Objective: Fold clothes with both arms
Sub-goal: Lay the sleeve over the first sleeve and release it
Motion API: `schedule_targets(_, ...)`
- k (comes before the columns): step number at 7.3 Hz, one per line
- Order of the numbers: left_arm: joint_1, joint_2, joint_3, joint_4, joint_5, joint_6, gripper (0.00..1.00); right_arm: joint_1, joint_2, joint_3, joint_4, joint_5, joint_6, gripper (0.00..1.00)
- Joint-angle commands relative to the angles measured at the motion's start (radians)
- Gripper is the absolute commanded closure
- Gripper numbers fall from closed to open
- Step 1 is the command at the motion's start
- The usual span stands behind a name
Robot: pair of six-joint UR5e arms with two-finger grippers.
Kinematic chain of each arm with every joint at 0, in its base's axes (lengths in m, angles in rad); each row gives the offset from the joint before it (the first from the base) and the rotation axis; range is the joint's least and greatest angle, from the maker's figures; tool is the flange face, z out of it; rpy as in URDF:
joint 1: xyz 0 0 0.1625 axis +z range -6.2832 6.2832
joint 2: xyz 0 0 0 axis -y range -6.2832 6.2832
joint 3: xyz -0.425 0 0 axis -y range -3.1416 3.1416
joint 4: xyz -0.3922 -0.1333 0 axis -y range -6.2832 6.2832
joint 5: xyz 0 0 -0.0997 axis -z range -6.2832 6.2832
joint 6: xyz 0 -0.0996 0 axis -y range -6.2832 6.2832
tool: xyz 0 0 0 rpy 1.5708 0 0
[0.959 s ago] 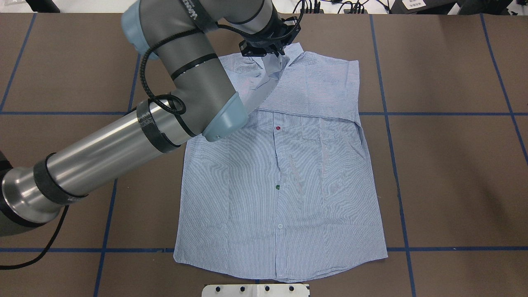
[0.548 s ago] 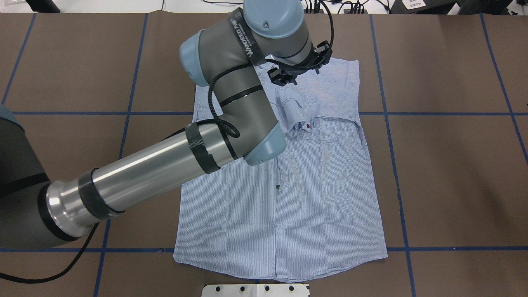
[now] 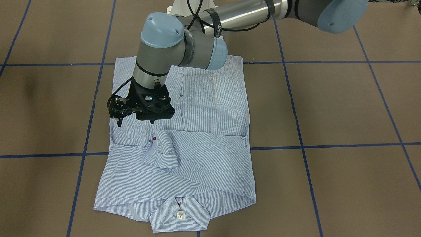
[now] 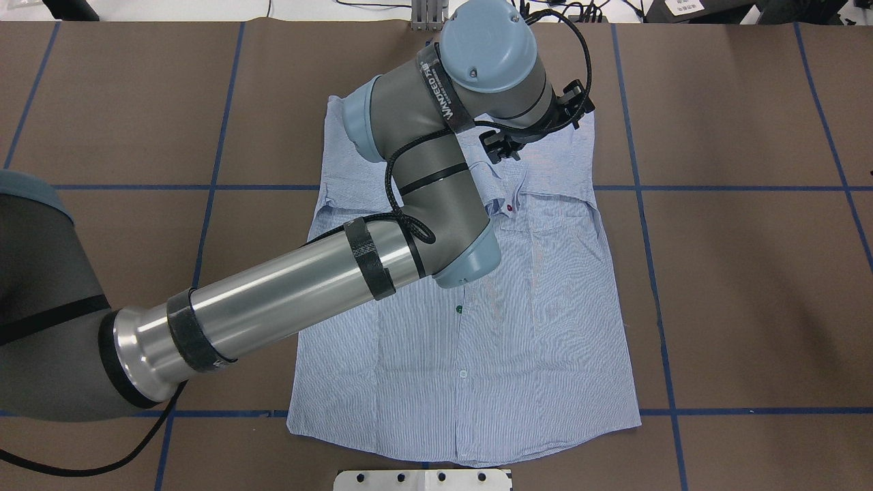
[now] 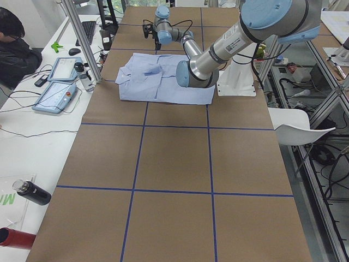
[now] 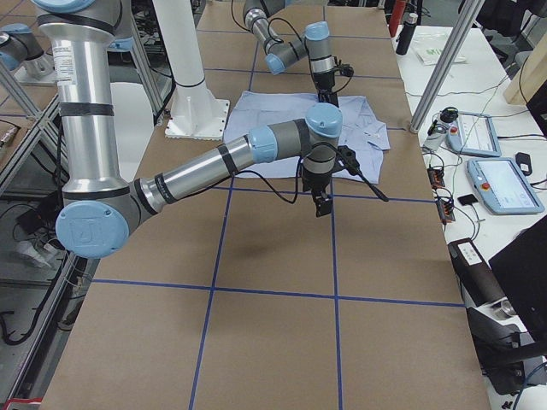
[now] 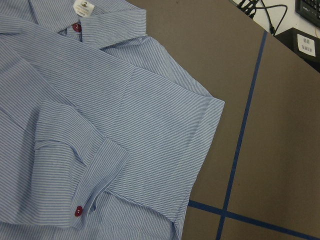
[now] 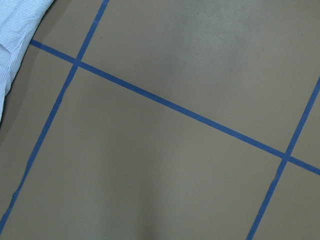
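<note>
The clothes are one light blue striped shirt (image 4: 539, 327), lying flat and face up on the brown table. Both sleeves are folded across the chest. A cuff with a red button (image 3: 154, 139) lies on top, and the collar (image 3: 179, 214) is at the far end from the robot. My left gripper (image 3: 136, 123) hovers open and empty well above the shirt beside that cuff. In the overhead view it (image 4: 537, 135) is near the shirt's right shoulder. The left wrist view shows the cuff (image 7: 82, 197) and shirt edge. My right gripper (image 6: 323, 205) hangs over bare table beside the shirt; it is open and empty.
Blue tape lines (image 4: 655, 273) grid the table. The white pedestal base (image 4: 423, 479) stands at the robot's side of the shirt. A person (image 5: 13, 49) sits at a side desk with tablets (image 5: 54, 95). A black bottle (image 5: 32, 192) stands on that desk.
The left gripper let go of the lifted sleeve near the collar; the cuff now lies on the chest. The arm swung right over the shirt's right shoulder.
</note>
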Motion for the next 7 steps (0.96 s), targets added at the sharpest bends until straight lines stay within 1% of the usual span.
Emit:
schedule_targets(1, -0.001, 0.045, -0.055, 0.052, -0.059, 0.099, 0.00, -0.007, 0.029, -0.008, 0.026, 0.038, 0.114, 0.00)
schedule_targets(2, -0.001, 0.131, -0.186, 0.090, -0.061, 0.169, 0.00, -0.059, 0.072, -0.056, 0.090, 0.047, 0.211, 0.00)
schedule_targets(3, -0.005, 0.199, -0.324, 0.180, -0.082, 0.261, 0.00, -0.122, 0.142, -0.121, 0.161, 0.047, 0.340, 0.00)
schedule_targets(4, -0.024, 0.207, -0.409, 0.297, -0.088, 0.339, 0.00, -0.186, 0.216, -0.184, 0.230, 0.047, 0.486, 0.01)
schedule_targets(5, -0.054, 0.244, -0.481, 0.337, -0.091, 0.420, 0.00, -0.251, 0.297, -0.273, 0.329, 0.038, 0.628, 0.01)
schedule_targets(6, -0.074, 0.331, -0.579, 0.339, -0.094, 0.491, 0.00, -0.303, 0.365, -0.388, 0.470, 0.024, 0.751, 0.02)
schedule_targets(7, -0.087, 0.391, -0.657, 0.339, -0.105, 0.516, 0.00, -0.360, 0.426, -0.488, 0.591, -0.038, 0.860, 0.04)
